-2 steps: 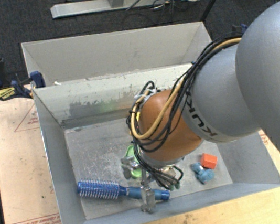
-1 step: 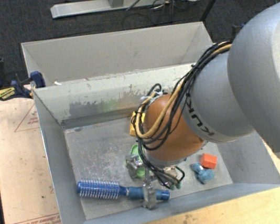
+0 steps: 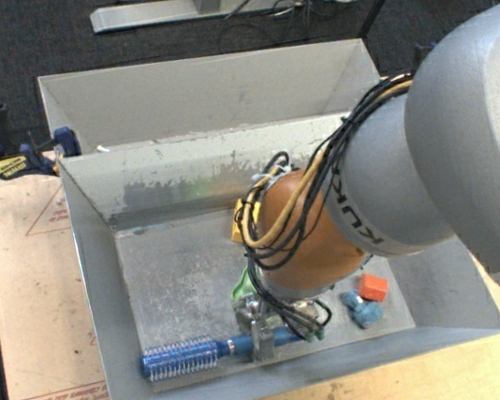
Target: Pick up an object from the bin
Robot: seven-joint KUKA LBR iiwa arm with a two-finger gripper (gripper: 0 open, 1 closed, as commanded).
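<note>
Closest to the camera: grey arm, entering from the right and covering the right-hand part of the bin. The bin is grey metal with sloped walls and a scuffed, largely bare floor on its left half.

Orange cover at the arm's wrist sits over the middle of the bin floor. It is wrapped by black and yellow cables running back along the arm.

Blue hairbrush lies flat along the front wall. Its bristle head is toward the front-left corner and its handle points right.

Gripper hangs below the orange cover, low at the front of the bin, directly over the handle end of the blue hairbrush. The bristle head lies clear to its left. Whether the gripper is apart, together or clamped on the handle cannot be told, as the wrist and cabling obscure it. Contact with the handle cannot be confirmed either.

Smaller items noted:
- Green thing lies just behind the gripper, partly under the cover's left edge.
- Yellow thing shows at the cover's far-left edge and is mostly hidden.
- Orange block and a small blue piece lie touching or nearly so, to the right of the gripper near the front-right corner, apart from the hairbrush.
</note>
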